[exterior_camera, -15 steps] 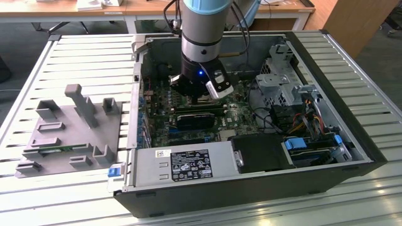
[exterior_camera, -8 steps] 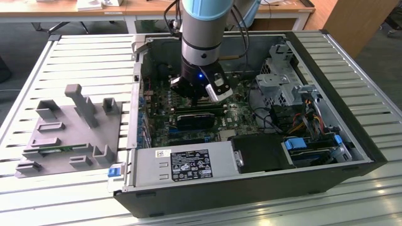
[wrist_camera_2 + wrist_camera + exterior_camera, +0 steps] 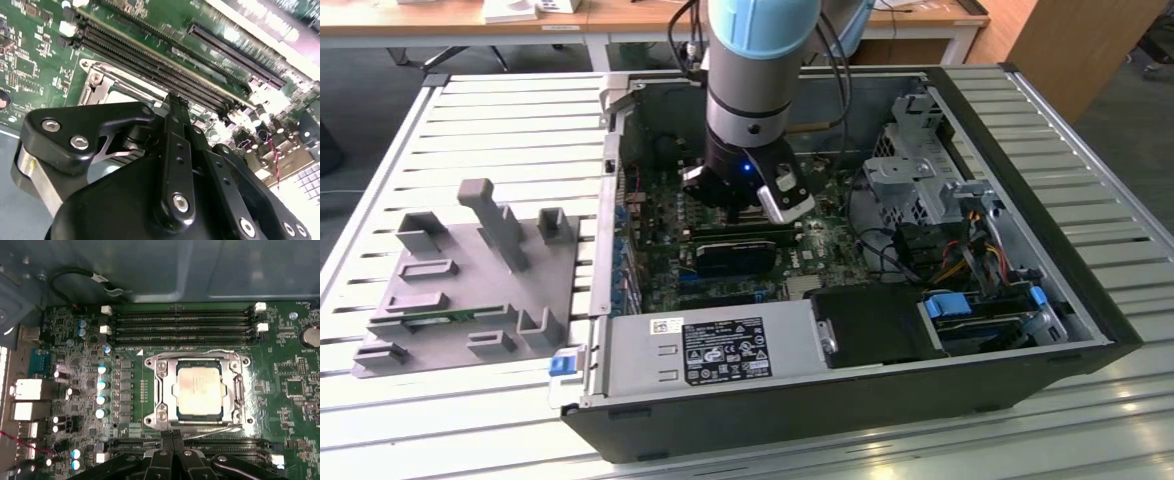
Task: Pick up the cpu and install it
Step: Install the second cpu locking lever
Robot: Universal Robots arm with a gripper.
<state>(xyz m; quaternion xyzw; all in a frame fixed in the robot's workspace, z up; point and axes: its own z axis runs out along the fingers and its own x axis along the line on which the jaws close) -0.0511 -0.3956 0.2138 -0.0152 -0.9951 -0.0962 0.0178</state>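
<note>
Sitting flat in the socket frame (image 3: 200,390) on the green board (image 3: 75,340), the cpu (image 3: 199,390) shows its silver-grey top in the first wrist view. It is square, so no long axis governs the approach; its edges run parallel to the memory slots (image 3: 182,322) at 12 o'clock of it in that picture. A thin metal lever (image 3: 210,427) lies along the frame's 6 o'clock edge.

The gripper (image 3: 172,452) appears at 6 o'clock of the cpu in the first wrist view, with the chip lying straight ahead of the fingertips at 12 o'clock. The jaws stand closed together, or nearly so, with nothing between them; they are apart from the chip and grip no part. In the second wrist view the gripper (image 3: 172,107) sits just above the socket frame (image 3: 100,82), beside the long black slots (image 3: 150,62).

In the exterior view the arm (image 3: 750,90) reaches down into the open computer case (image 3: 854,400), which lies on its side on the slatted bench (image 3: 494,100). A grey holder tray (image 3: 460,285) rests on the bench at 9 o'clock of the case, well apart from the gripper (image 3: 750,205).
</note>
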